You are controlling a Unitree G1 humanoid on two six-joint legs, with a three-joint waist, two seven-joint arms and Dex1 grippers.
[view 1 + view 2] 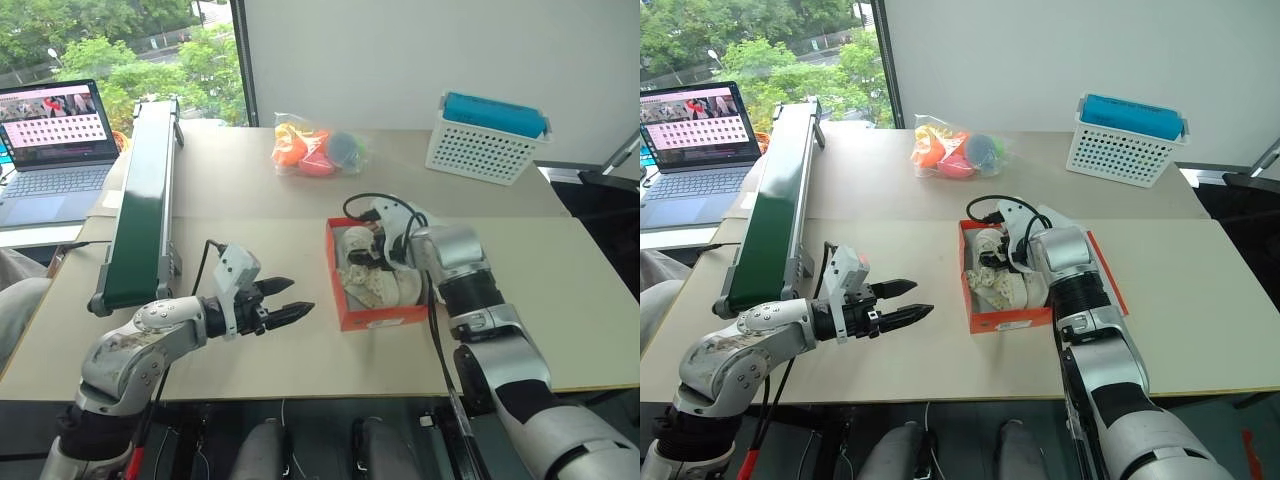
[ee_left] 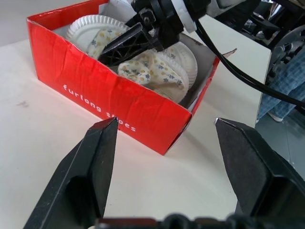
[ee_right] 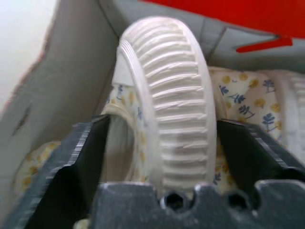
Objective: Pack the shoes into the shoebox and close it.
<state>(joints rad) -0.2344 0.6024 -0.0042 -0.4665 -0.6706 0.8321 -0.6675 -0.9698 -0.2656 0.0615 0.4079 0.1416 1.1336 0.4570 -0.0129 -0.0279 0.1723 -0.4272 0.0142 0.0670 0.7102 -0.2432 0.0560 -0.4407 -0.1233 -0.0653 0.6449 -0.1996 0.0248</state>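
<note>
The orange-red shoebox [image 1: 372, 312] stands open on the table, right of centre. Both cream shoes [image 2: 157, 71] with small flower print lie inside it, one with its ribbed white sole [image 3: 167, 95] turned up. My right gripper [image 3: 162, 121] reaches down into the box. Its fingers stand open on either side of that sole. The box lid [image 1: 1110, 280] hangs open on the right, mostly hidden by my right arm. My left gripper [image 1: 290, 300] hovers open and empty over the table, left of the box and pointing at it.
A long green conveyor [image 1: 140, 200] runs along the left side, with a laptop [image 1: 55, 140] beyond it. A bag of colourful balls [image 1: 315, 148] and a white perforated basket [image 1: 485, 150] sit at the back. Bare table lies between my left gripper and the box.
</note>
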